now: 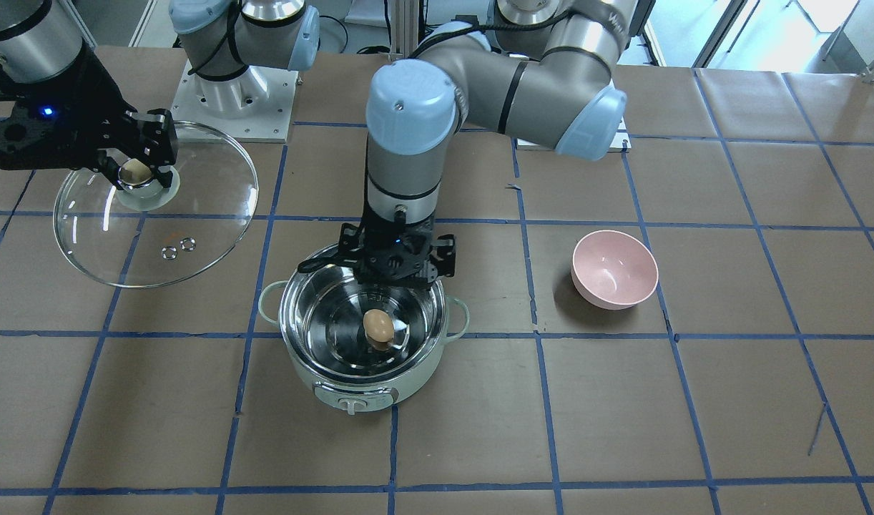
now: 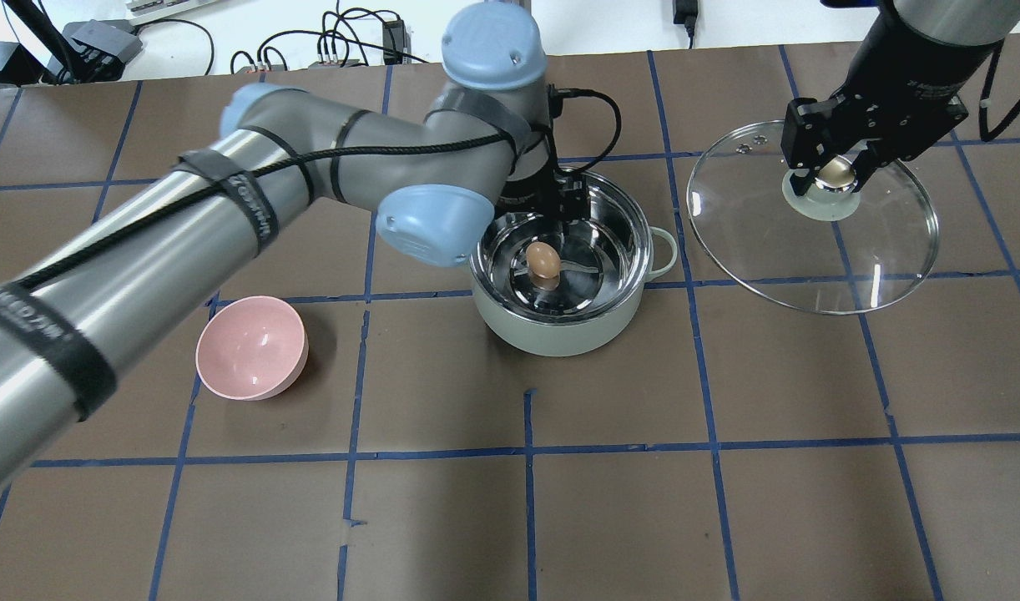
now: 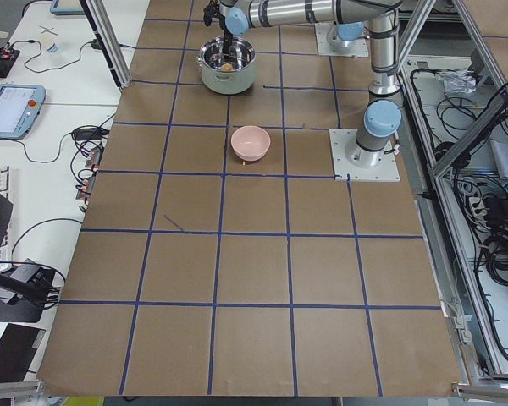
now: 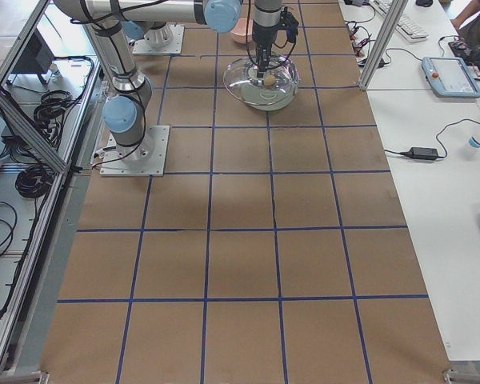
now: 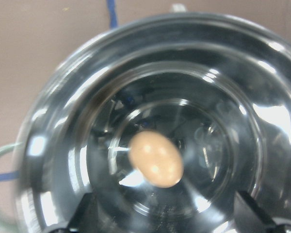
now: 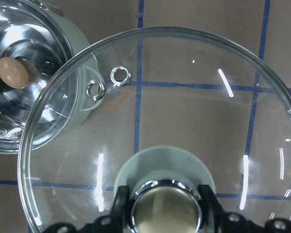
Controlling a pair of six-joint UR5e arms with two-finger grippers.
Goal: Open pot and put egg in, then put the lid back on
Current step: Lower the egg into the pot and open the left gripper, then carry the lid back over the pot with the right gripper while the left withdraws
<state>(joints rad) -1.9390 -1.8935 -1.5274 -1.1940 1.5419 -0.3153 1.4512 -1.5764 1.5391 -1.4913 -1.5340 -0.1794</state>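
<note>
Egg [image 1: 377, 328] lies on pot [image 1: 415, 373] floor, directly under left gripper [image 1: 396, 266], apart from it; fingers spread. Right gripper [image 1: 138, 172] pinches knob [image 6: 166, 211] of lid [image 1: 194, 214], right of pot.

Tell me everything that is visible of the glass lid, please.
The lid is a large round disc of clear glass with a thin metal rim, a pale green centre base, a shiny cream-gold knob and two small vent rings. It looks whole. It is off the pot and beside it, knob up. The right gripper is shut on the knob. The rim is clear of the table.
</note>
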